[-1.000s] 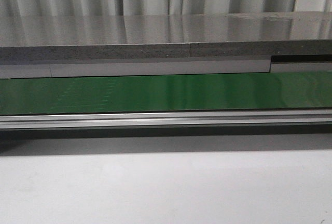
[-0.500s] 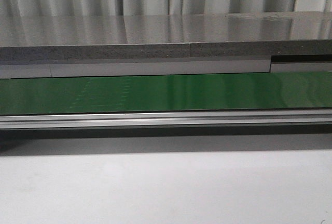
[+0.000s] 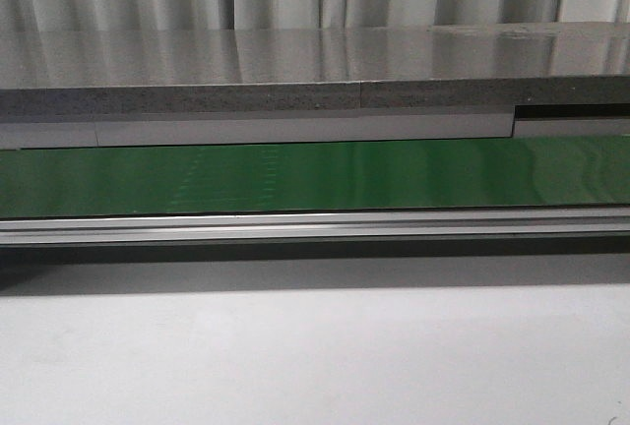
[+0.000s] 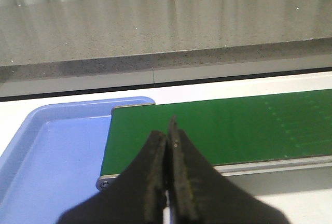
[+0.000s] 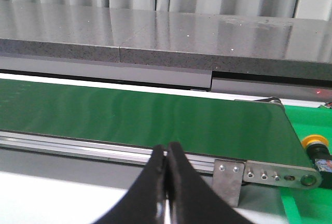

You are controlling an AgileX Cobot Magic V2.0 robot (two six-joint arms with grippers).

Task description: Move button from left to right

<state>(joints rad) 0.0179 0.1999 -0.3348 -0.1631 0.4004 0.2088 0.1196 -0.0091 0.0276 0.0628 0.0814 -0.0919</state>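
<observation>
Your left gripper [image 4: 167, 130] was pressed together with nothing between its fingers, hanging over the near edge of the green conveyor belt [image 4: 223, 125]. At about 9 o'clock from those fingertips sat a blue tray [image 4: 57, 151], tucked under the belt's end; the part of the tray you could see held nothing (its near corner was cut off by the frame, so no call there).

Your right gripper [image 5: 167, 154] was also closed tight on nothing, poised above the belt's aluminium side rail [image 5: 104, 149]. In that right wrist view the belt [image 5: 155, 115] ended at a metal bracket [image 5: 270, 175] with a few screws.

The button [image 5: 315, 142] was past that belt end, at roughly 3 o'clock from the right fingertips: yellow-orange cap on top, black body below with a small red-blue mark, only partly in frame at the picture's edge. It stood on a green surface [image 5: 301, 203] beside the bracket (could not tell whether that surface was a tray or a mat).

In the front view you saw only the belt [image 3: 315, 177] running across, the silver rail [image 3: 315, 226] below it, a grey stone-look counter [image 3: 295, 66] behind, and the white table [image 3: 315, 356] in front. Neither gripper nor the button showed there.
</observation>
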